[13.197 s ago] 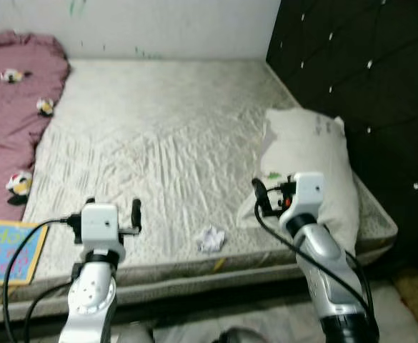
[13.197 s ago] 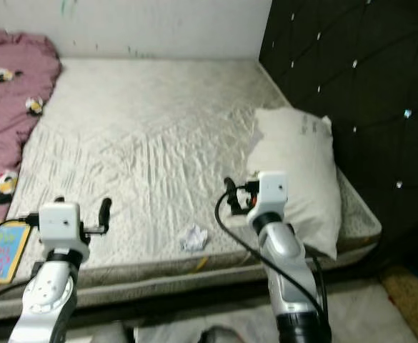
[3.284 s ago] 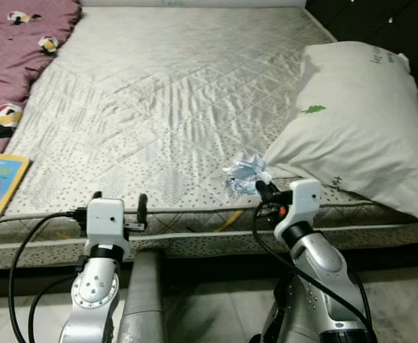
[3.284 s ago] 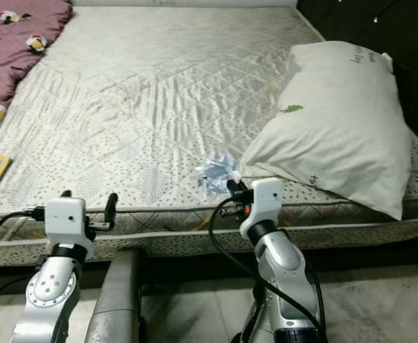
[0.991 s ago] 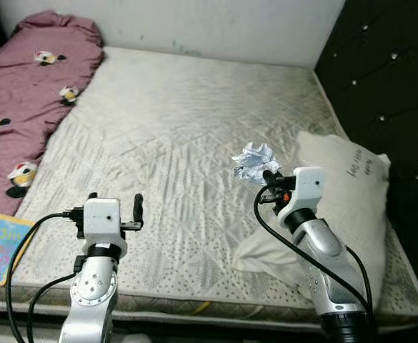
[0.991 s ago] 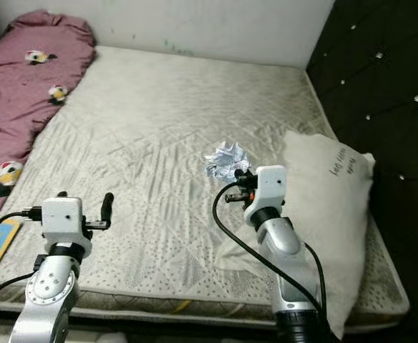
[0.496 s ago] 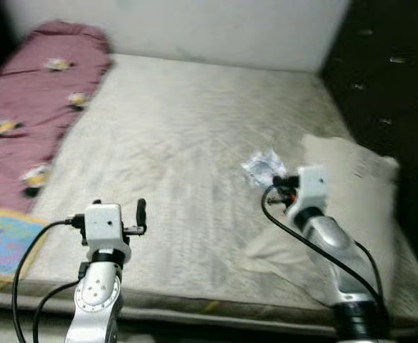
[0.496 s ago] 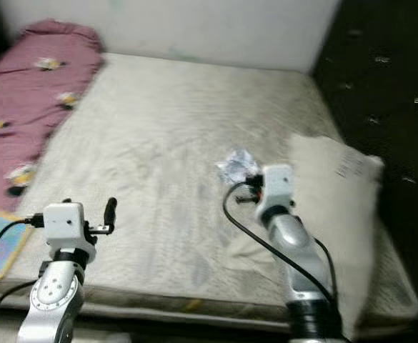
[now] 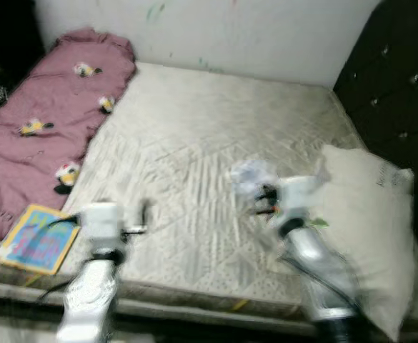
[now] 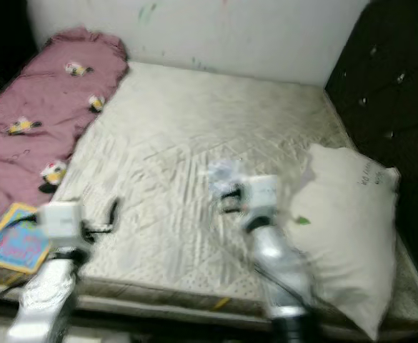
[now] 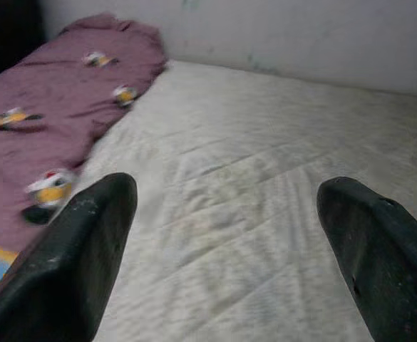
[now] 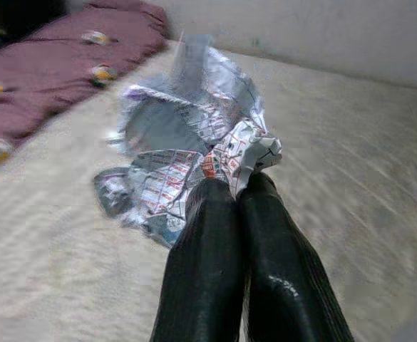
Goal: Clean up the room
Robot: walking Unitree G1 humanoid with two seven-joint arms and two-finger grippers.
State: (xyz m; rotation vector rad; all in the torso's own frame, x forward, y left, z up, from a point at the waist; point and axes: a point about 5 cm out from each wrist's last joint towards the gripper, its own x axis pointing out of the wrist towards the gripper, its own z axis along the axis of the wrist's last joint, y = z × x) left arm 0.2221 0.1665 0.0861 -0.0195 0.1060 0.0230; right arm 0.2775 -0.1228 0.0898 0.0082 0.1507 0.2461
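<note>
**Desk:** What's nearest the lens?

**Photographer:** Two silver arms, blurred by motion, raised over the near edge of a bare mattress (image 9: 194,143). The right pincer (image 12: 240,187) is clamped tight, fingers pressed together on a crumpled wad of printed paper (image 12: 187,135), held up off the bed, above its quilted middle. The left pincer (image 11: 222,214) stands wide open and holds nothing, its two black fingers spread over the mattress.

**Desk:** And on the bed itself?

**Photographer:** At the robot's left, on the near corner, lies a bright blue and yellow picture book (image 9: 36,239), flat, just beside a maroon blanket (image 9: 44,136) dotted with small cartoon figures; the blanket runs along the bed's left side to the far wall. On the right a white pillow (image 9: 369,214) rests against a black tufted headboard (image 9: 401,93), its near end reaching the mattress edge.

**Desk:** Background?

**Photographer:** A white wall (image 9: 230,32) with a few faint green marks, closing off the far side of the bed.
</note>
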